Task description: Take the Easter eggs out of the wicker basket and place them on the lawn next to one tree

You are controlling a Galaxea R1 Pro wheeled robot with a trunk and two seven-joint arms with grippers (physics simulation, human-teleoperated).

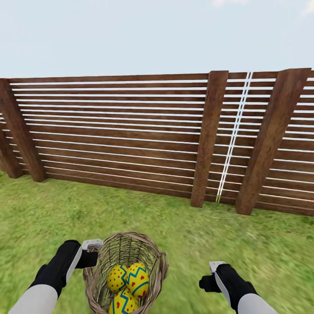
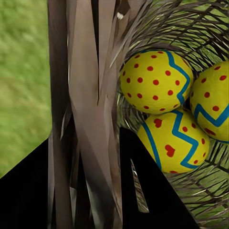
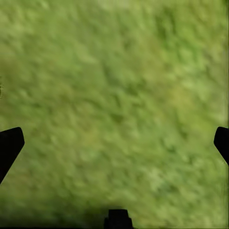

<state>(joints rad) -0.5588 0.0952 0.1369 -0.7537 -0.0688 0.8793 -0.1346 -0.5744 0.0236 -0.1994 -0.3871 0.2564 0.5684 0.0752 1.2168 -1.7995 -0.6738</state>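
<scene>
At the lower centre of the head view the wicker basket hung above the lawn before the fence, all three Easter eggs inside it, so I judged the task at its first step, with no egg out. My left gripper was clamped on the basket's rim, the weave pinched between its fingers, while my right gripper hung released and empty over bare grass at the lower right. The next move called for an egg to be lifted out or the basket carried to a tree.
</scene>
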